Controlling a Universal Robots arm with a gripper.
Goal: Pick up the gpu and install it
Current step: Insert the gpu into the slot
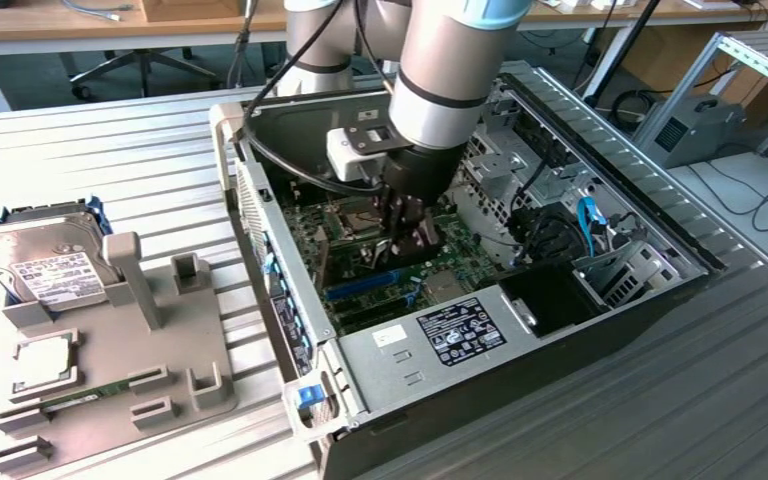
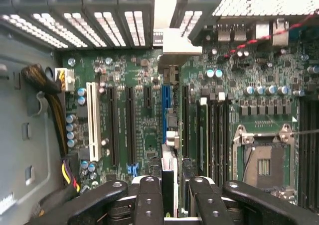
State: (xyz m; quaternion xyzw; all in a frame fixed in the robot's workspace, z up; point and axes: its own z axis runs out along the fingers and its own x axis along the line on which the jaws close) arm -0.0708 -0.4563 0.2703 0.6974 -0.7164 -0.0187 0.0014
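Our end effector (image 1: 407, 243) sits low inside the open computer case (image 1: 651, 290), its fingers (image 2: 149, 200) closed on the gpu (image 2: 170, 135) — the card runs edge-on between them in the wrist view, a thin dark strip with its silver bracket (image 2: 175, 46) at the far end, against the slotted rear wall of the case. So the pick-up is done; we judge that we are in the install step, with the card held upright over the motherboard (image 1: 357, 255).

Directly beneath the card and just beside it lies the blue expansion slot (image 2: 164, 113), running the same way as the card. From these pictures we cannot tell whether the card's edge is already touching the slot or hovering just above it. To one side of the end effector stand the black slots (image 2: 130, 125) and the white slot (image 2: 92, 120); to the other side, the memory slots (image 2: 214, 130) and the bare processor socket (image 2: 261, 158).

Seating the card, as we judge it, calls for a straight push down with the edge kept parallel to the blue slot and the bracket lined up with the rear opening — any tilt along the card's length would likely jam one end before the other.

Well away from the end effector, on the bench (image 1: 117, 150) outside the case, sits the grey parts holder (image 1: 131, 350) with a hard drive (image 1: 44, 265) at its far corner.
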